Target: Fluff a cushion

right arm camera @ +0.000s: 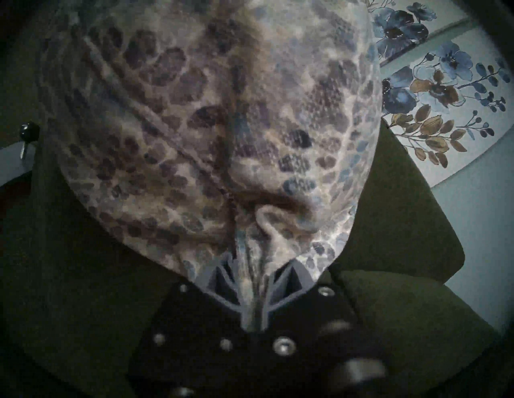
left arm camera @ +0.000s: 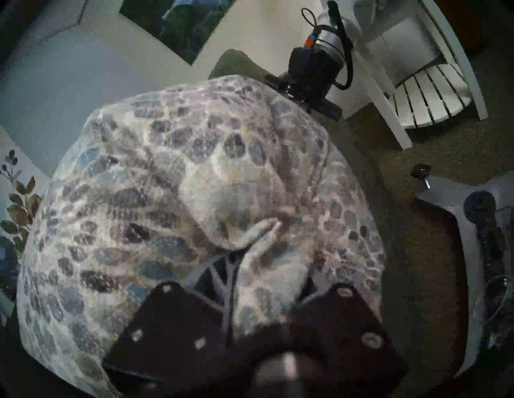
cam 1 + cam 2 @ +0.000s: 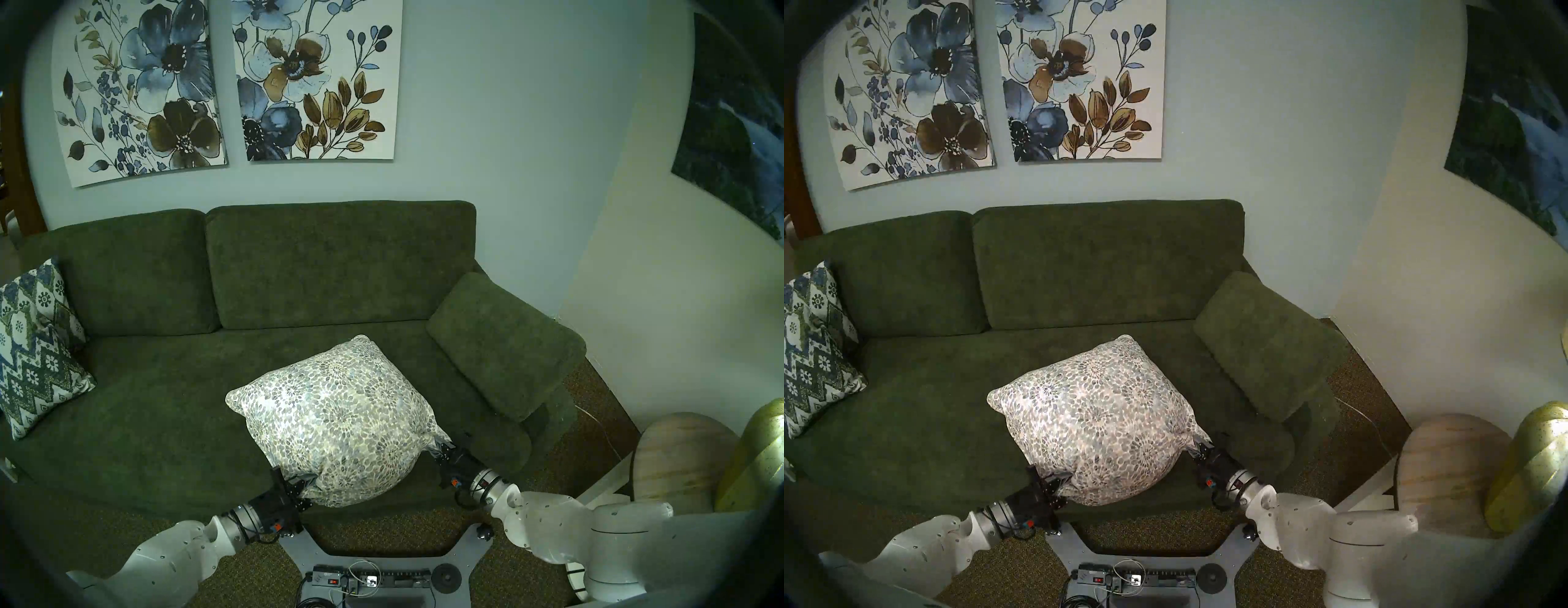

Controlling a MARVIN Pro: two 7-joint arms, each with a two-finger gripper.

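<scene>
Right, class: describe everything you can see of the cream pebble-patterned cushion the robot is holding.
The square, plump cream fabric cushion, printed with small grey-blue and tan pebble rosettes, sits tilted over the front of the dark green sofa seat, one pointed corner towards the backrest. The left tool pinches its near-left corner and the right tool its right corner, bunching the cloth into folds there. Whether its underside touches the seat cannot be told.

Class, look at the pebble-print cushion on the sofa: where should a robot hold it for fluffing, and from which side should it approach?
Hold the cushion by its two near pointed corners, approaching from the sofa's front edge. The corners bunch into thin folds that fit between fingers, unlike the plump middle. Here the left end effector and right end effector each pinch one.
</scene>
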